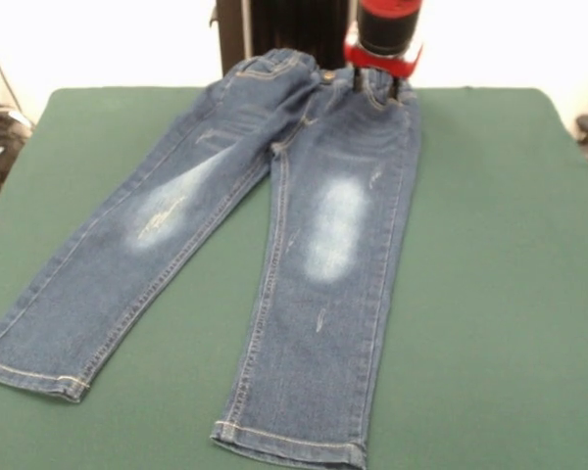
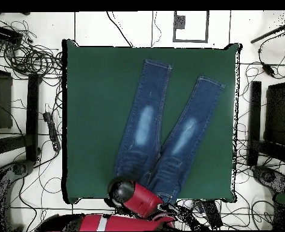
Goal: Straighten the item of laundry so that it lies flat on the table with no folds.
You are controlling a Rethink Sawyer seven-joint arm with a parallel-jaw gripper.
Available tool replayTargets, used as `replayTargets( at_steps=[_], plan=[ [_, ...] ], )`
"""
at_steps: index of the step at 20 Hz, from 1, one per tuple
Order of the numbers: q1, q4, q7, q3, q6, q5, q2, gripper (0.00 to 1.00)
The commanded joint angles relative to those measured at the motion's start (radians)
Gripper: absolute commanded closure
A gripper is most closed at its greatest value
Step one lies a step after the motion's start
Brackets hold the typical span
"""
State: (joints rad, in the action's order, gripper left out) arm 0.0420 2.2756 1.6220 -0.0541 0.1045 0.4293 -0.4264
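- Blue denim, faded whitish at the thighs: the child's jeans (image 1: 274, 245) lay front-up on the dark green table (image 1: 490, 274), waistband directly under the gripper (image 1: 377, 90), both legs fanning away from it toward the table's opposite edge.
- The gripper stood at the waistband, near one hip. Two dark finger tips reached down to the elastic, visibly apart, but I could not tell whether they were holding cloth.
- The jeans looked nearly flat to me. The leg farther from the gripper splayed outward, and the waistband beside the gripper looked bunched.
- To finish well, I judged any pull should run along the table, low and slow, away from the hems, so the cloth slid without lifting into a new fold. The waistband hung close to the table's edge there, so little room remained to drag.
- The front view showed the waistband puckers, the stitching and the finger tips; the arm's body was cut off above.
- The overhead view showed the red and black arm (image 2: 139, 200) covering the waistband, hiding the fingers, yet gave both legs' true angle and the bare felt around them.
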Motion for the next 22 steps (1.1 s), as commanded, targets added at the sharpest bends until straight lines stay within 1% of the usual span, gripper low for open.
replayTargets(
  at_steps=[1, 3, 7, 11, 15, 17, 20, 22],
  plan=[
    [-0.040, 0.075, 0.176, 0.107, 0.007, -0.055, 0.113, 0.00],
    [-0.044, 0.068, 0.186, 0.095, -0.002, -0.057, 0.114, 0.00],
    [-0.019, 0.053, 0.181, 0.104, -0.024, -0.082, 0.130, 0.00],
    [-0.014, 0.037, 0.175, 0.099, -0.001, -0.093, 0.103, 0.00],
    [-0.032, 0.008, 0.157, 0.062, 0.035, -0.117, 0.027, 0.00],
    [-0.054, -0.012, 0.159, 0.027, 0.087, -0.113, -0.009, 0.00],
    [-0.046, -0.027, 0.150, 0.017, 0.037, -0.136, -0.019, 0.00],
    [-0.050, -0.021, 0.169, 0.005, 0.026, -0.136, -0.051, 0.00]
  ],
)
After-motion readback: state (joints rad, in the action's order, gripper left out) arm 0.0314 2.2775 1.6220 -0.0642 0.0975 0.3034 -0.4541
